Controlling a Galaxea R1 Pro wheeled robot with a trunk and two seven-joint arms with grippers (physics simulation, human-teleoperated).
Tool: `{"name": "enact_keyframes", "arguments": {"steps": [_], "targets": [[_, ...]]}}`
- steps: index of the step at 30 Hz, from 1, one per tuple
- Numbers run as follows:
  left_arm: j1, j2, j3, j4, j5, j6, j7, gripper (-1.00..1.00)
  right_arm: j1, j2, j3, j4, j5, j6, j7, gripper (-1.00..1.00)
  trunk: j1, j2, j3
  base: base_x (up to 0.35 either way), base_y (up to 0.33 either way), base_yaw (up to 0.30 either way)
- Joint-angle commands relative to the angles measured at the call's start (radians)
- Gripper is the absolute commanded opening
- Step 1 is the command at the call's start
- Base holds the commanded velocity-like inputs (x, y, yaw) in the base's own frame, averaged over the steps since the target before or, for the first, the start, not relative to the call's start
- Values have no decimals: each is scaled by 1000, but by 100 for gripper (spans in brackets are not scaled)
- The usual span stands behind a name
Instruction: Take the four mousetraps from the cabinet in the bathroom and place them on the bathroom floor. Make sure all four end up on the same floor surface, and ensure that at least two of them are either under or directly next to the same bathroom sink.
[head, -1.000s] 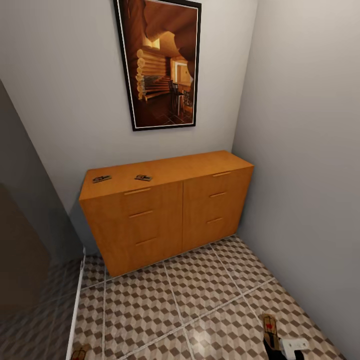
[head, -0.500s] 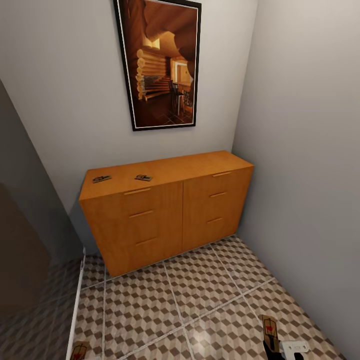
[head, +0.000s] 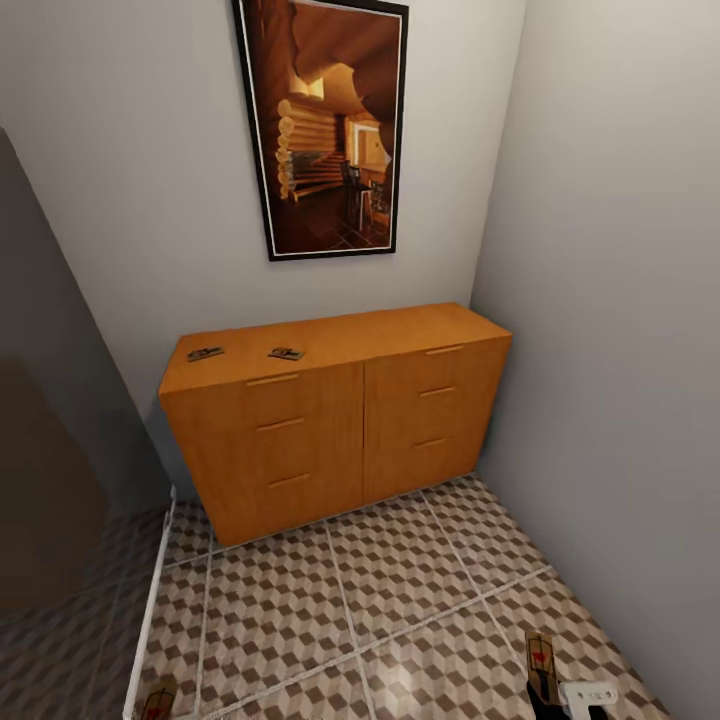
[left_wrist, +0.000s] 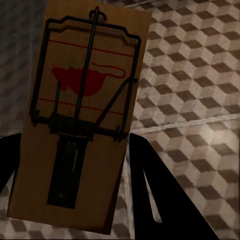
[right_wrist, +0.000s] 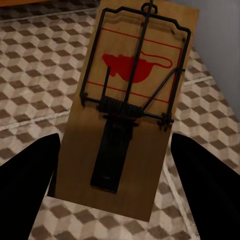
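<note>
Well, 2 mousetraps (head: 245, 353) atop cabinet (head: 340, 420)

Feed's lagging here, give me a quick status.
Left gripper and right gripper each shut on a mousetrap. Two mousetraps on cabinet top. Bathroom floor ahead.

Orange-brown cabinet (head: 335, 410) stands on cube-patterned tile floor (head: 340, 600), back against wall, right end in corner. Six drawers shut, two columns. Two mousetraps flat on cabinet top, both toward its left end: one (head: 204, 353) near left edge, other (head: 286, 353) just right of it, apart, not touching. Rest of cabinet top bare. Floor tiles in front of cabinet bare, pale grout lines.
</note>
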Motion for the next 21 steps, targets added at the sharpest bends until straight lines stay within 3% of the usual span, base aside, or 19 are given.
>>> {"name": "enact_keyframes", "arguments": {"steps": [1,17,21], "targets": [[-2,-1,-8,3,-2,-4,8,-100,0,0,1,1,-8,-3,7,-100,0,0,-1,0,-256,279],[-2,-1,-8,3,-1,-5,10,-100,0,1,1,11,-7,-3,6,-100,0,0,-2,0,-234,284],[-2,-1,-7,2,0,-5,10,-100,0,2,1,13,-7,-3,-23,-100,0,0,-3,0,-279,285]]}}
